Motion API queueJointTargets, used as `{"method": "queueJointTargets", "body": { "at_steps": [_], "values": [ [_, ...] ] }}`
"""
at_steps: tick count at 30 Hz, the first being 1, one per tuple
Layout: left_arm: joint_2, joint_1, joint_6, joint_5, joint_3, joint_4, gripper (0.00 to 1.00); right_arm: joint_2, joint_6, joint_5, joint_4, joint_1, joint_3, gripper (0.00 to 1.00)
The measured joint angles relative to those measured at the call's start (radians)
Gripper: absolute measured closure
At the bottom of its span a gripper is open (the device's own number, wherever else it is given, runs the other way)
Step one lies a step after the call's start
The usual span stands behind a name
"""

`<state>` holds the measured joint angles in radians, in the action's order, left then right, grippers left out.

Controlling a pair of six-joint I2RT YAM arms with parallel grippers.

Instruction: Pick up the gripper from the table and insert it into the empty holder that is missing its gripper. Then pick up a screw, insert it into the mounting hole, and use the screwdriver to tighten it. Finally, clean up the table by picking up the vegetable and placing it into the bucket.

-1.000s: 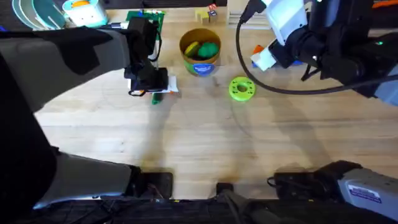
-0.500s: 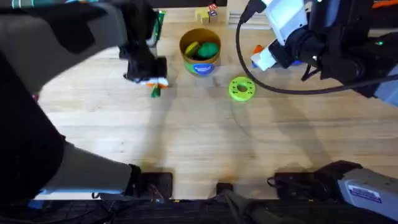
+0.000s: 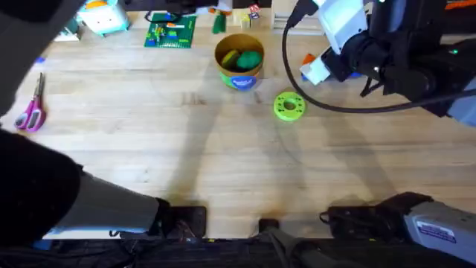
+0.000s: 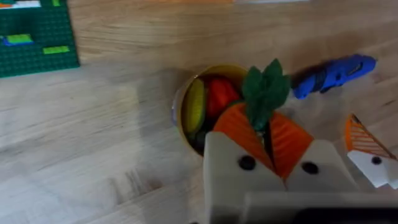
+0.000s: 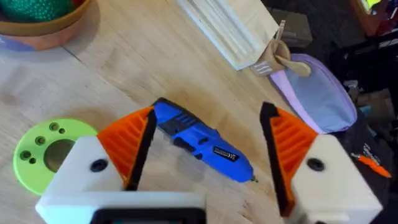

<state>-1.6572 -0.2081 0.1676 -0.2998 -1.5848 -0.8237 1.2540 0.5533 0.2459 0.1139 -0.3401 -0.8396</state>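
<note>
A: Table, what was on it?
B: Light wood. Bucket stood near far edge, yellow w/ blue label, toys inside: yellow, green, red in left wrist view. Lime-green disc just beside it, toward right arm. Green brick plate and pink scissors on left side.

A: Left gripper?
B: Hung above bucket. Orange pads pressed together on vegetable, dark green leafy end sticking out betw. them, over bucket rim.

A: Right gripper?
B: Spread wide apart, nothing betw. the pads. Hovered over screwdriver, blue, lying flat on table, not touched. Disc seen near one finger.

A: Screwdriver from left wrist cam?
B: Seen right of bucket, beside another orange-tipped white finger.
</note>
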Motion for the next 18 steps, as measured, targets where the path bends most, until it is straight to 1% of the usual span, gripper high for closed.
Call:
{"method": "queueJointTargets", "body": {
  "at_steps": [4,6,10,11,16,17,18],
  "values": [
    [-0.054,-0.040,-0.068,-0.020,0.000,-0.016,0.973,0.000,0.000,0.000,0.000,0.000,0.000,0.007],
    [-0.085,-0.042,-0.106,-0.022,0.000,-0.027,0.974,0.000,0.000,0.000,0.000,0.000,0.000,0.007],
    [-0.139,-0.037,-0.150,-0.022,0.000,-0.029,0.971,0.000,0.000,0.000,0.000,0.000,0.000,0.007],
    [-0.151,-0.036,-0.162,-0.022,0.000,-0.030,0.880,0.000,0.000,0.000,0.000,0.000,0.000,0.007],
    [-0.185,-0.036,-0.172,-0.022,0.000,-0.051,0.120,-0.002,0.000,0.000,0.000,-0.003,0.000,0.007],
    [-0.187,-0.036,-0.173,-0.022,0.000,-0.052,0.036,-0.007,0.000,0.000,0.006,-0.007,0.000,0.007],
    [-0.187,-0.036,-0.173,-0.022,0.000,-0.052,0.017,-0.017,0.000,0.000,0.012,-0.012,0.001,0.007]
  ]
}}
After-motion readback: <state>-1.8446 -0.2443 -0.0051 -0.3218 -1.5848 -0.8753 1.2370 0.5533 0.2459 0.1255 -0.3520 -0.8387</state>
